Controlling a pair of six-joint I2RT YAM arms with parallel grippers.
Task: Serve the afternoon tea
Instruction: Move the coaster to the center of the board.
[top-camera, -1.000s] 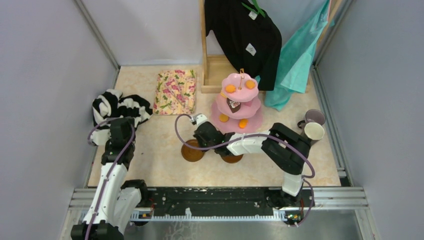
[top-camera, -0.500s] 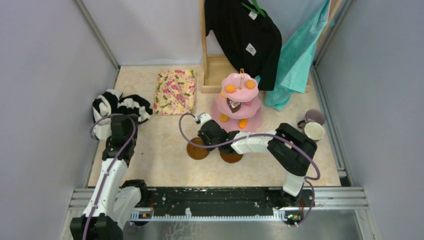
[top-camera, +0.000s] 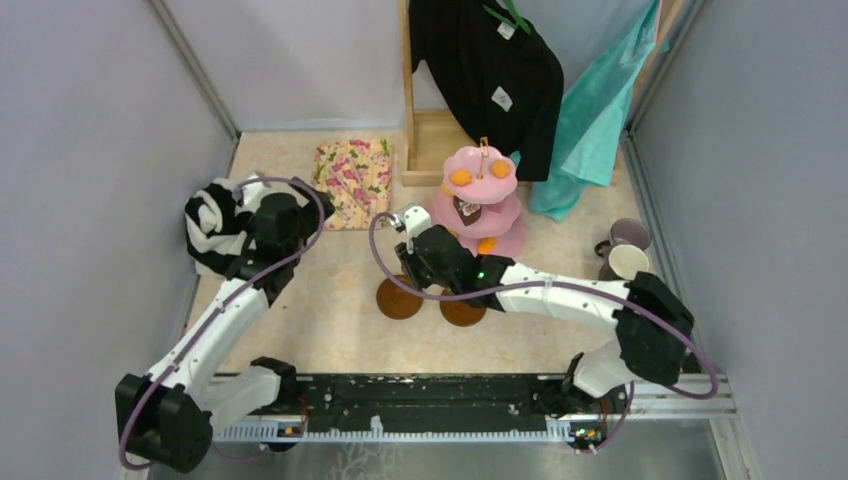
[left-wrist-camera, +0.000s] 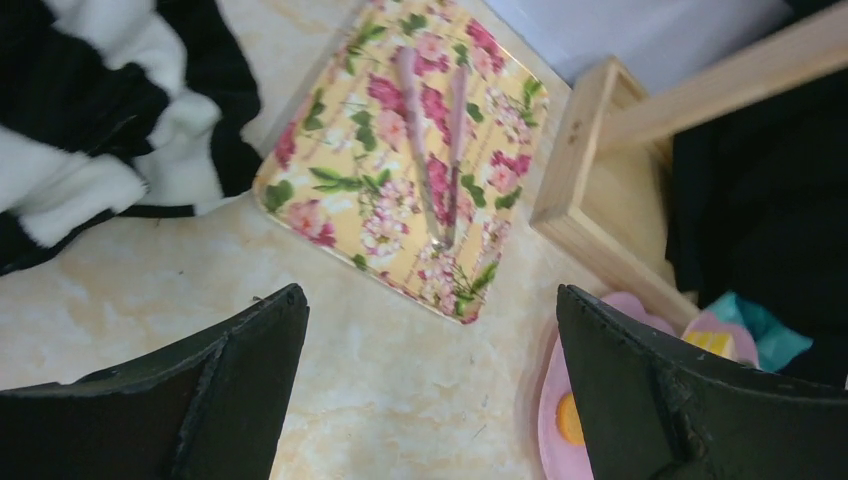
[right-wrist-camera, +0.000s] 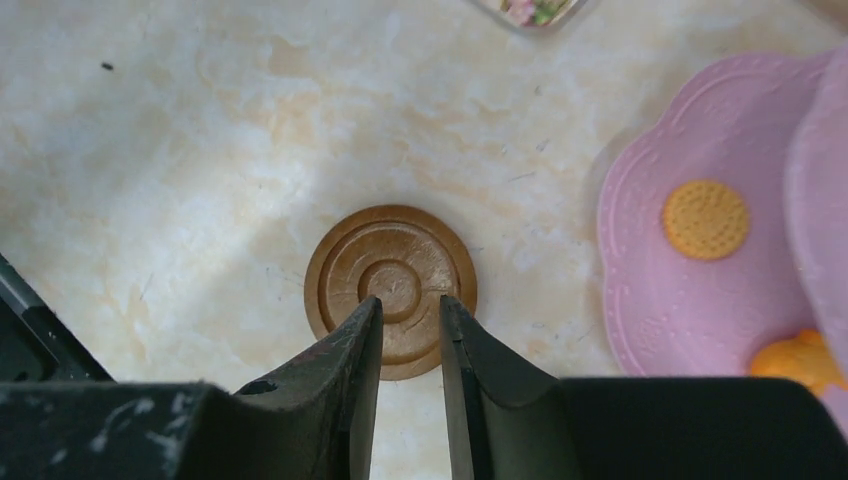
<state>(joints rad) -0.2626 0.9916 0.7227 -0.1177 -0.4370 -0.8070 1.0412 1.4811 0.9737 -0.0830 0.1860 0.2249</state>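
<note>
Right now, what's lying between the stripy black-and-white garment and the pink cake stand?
The floral-print cloth, flat on the tabletop, as the left wrist view shows plainly. The open left end effector hangs above that stretch too.

1. A robot test cell: plain grey walls (top-camera: 80, 150) and aluminium framing (top-camera: 195, 68) box in both pairs of jaws.
2. Marble-look tabletop (right-wrist-camera: 150, 120) beneath the jaws of the right gripper (right-wrist-camera: 408, 300), wooden clothes rack (left-wrist-camera: 578, 140) beyond those of the left gripper (left-wrist-camera: 430, 295) (staged props, no home).

On counter (top-camera: 330, 320), saucer (right-wrist-camera: 390, 285) under right end effector (right-wrist-camera: 410, 305), second saucer (top-camera: 463, 314) just right of it, cake stand (top-camera: 505, 243) ahead-right, mugs (top-camera: 628, 262) well right, cloth (left-wrist-camera: 400, 150) ahead of left end effector (left-wrist-camera: 430, 295), garment (left-wrist-camera: 90, 130) at its left
</note>
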